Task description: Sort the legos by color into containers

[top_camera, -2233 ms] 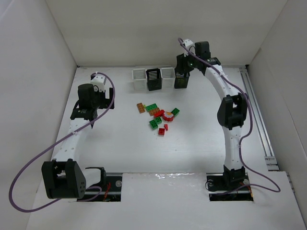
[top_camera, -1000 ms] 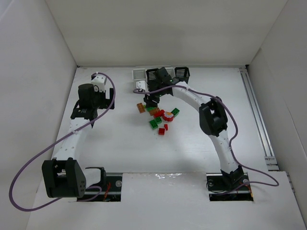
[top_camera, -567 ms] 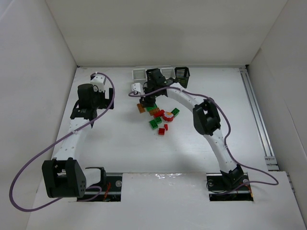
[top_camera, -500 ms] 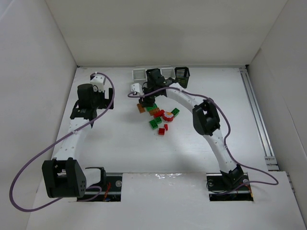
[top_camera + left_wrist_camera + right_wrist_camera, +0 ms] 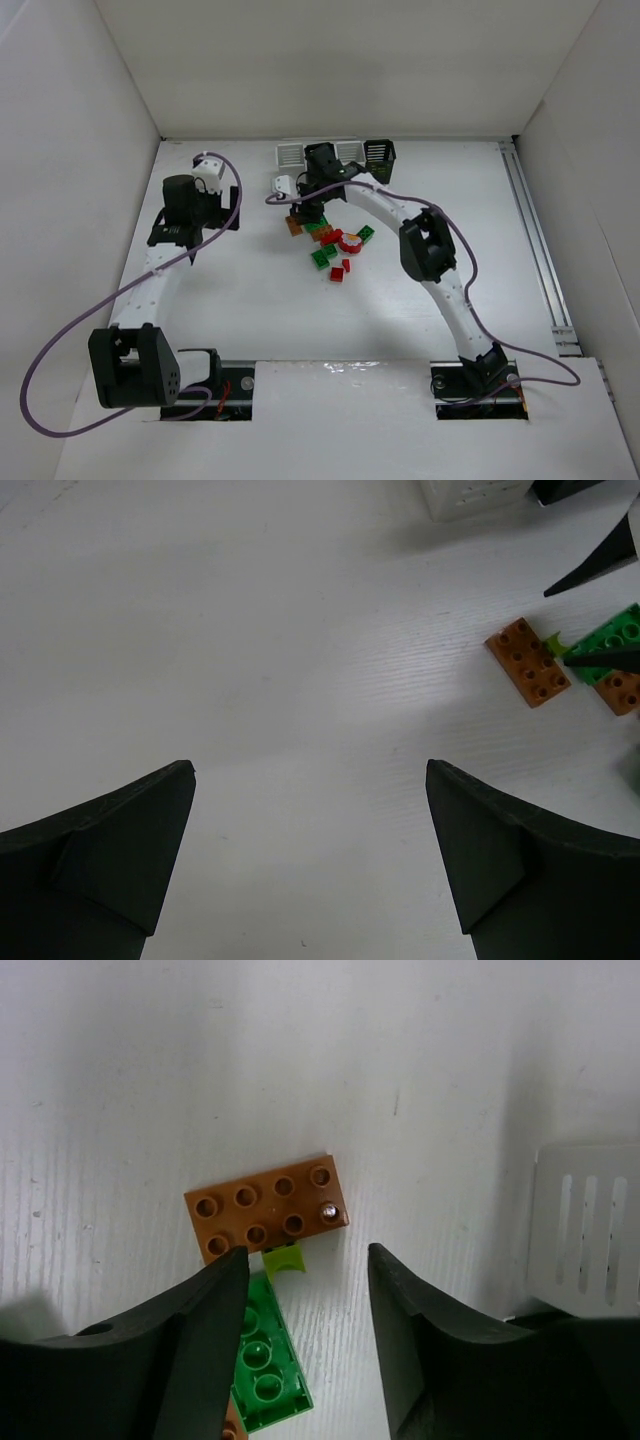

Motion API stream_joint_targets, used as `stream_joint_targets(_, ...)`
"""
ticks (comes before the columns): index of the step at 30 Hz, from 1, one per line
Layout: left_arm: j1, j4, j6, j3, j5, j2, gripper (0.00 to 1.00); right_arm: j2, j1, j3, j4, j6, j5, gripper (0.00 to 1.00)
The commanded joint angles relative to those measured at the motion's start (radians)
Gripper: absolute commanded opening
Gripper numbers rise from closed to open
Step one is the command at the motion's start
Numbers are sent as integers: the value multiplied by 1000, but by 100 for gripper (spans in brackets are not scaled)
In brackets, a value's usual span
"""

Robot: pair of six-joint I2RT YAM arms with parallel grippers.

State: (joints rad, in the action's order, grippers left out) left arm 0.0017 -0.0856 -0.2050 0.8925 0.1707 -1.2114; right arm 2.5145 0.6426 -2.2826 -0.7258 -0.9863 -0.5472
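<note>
My right claw [image 5: 306, 1260] is partly open and grips nothing. Its two black fingers stand on either side of a small yellow-green piece [image 5: 283, 1260], with a gap to it on each side. One fingertip overlaps the corner of an orange brick [image 5: 266, 1218] in my wrist view; whether it touches, I cannot tell. The yellow-green piece lies against the orange brick's long edge. A green brick [image 5: 265, 1355] lies just this side of it, between my fingers. My left claw [image 5: 308, 770] is spread wide and holds nothing, hanging above the bench well to the side of the bricks.

The legos [image 5: 335, 248] lie in a loose cluster of red, green and orange near the middle of the white bench [image 5: 250, 300]. They are just in front of the containers [image 5: 348, 151], which stand in a row at the far edge, partly hidden by my right arm. One white bin [image 5: 585, 1230] shows at the edge of my right wrist view, near the orange brick but apart from it. White walls [image 5: 330, 70] close in the bench on three sides, and a metal rail [image 5: 545, 260] runs along its right side.

The bench top is matte with a fine ridged grain. The bricks are glossy studded plastic; the orange brick is flat, with two rows of four studs. The white bin's wall is cut with level slots. My fingers are matte black wedges that taper to the tips. A purple cable [image 5: 60, 350] loops out from my left arm.
</note>
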Motion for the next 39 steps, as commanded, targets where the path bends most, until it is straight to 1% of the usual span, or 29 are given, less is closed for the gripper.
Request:
stream_joint_targets(1,-38,-8,1,46,87,-19,99,-104,-32,30,71,81,-51,57)
stream_joint_targets(3,-71,16,22,46,148,-28,99,-179,-66,93,139,139,-92,59)
stream_joint_targets(4,-89,33,42,46,157,-28,99,-268,-66,168,167,200,-103,61)
stream_joint_targets(5,-129,56,79,46,158,-54,99,-316,-83,213,202,233,-112,62)
stream_joint_targets(6,-147,56,79,46,191,-72,99,-363,-92,256,268,259,-112,62)
stream_joint_targets(7,-167,66,90,65,208,-92,99,-408,-107,332,294,282,-112,63)
stream_joint_targets(8,-204,66,90,80,225,-141,95,-486,-118,362,314,331,-112,63)
stream_joint_targets(11,-246,6,-12,175,323,-233,87,-586,-176,426,332,426,-137,66)
stream_joint_targets(12,-246,-24,-40,199,355,-299,83,-601,-194,426,318,448,-137,66)
stream_joint_targets(13,-246,-25,-54,223,390,-330,74,-614,-213,437,290,460,-137,66)
stream_joint_targets(14,-246,-48,-78,279,410,-361,69,-625,-251,437,275,471,-137,66)
stream_joint_targets(15,-237,-66,-102,308,440,-420,66,-641,-271,437,266,500,-137,66)
stream_joint_targets(16,-236,-115,-129,341,475,-448,63,-642,-291,448,252,512,-151,66)
stream_joint_targets(17,-236,-137,-181,403,475,-473,62,-654,-326,448,252,523,-151,66)
stream_joint_targets(20,-227,-239,-281,491,501,-562,62,-687,-366,477,256,554,-171,66)
stream_joint_targets(21,-227,-267,-345,547,501,-585,62,-701,-366,509,265,554,-157,66)
stream_joint_targets(23,-227,-360,-411,604,501,-652,62,-726,-376,523,275,554,-145,66)
stream_joint_targets(24,-227,-393,-444,658,501,-675,63,-737,-376,532,275,554,-145,66)
stream_joint_targets(27,-227,-483,-557,715,492,-743,63,-737,-386,532,266,554,-154,66)
stream_joint_targets(30,-227,-494,-629,724,492,-754,63,-737,-386,532,256,554,-145,66)
stream_joint_targets(32,-227,-474,-643,698,501,-754,63,-746,-386,532,256,554,-134,66)
stream_joint_targets(39,-287,-381,-643,640,423,-744,63,-755,-416,543,266,554,-106,66)
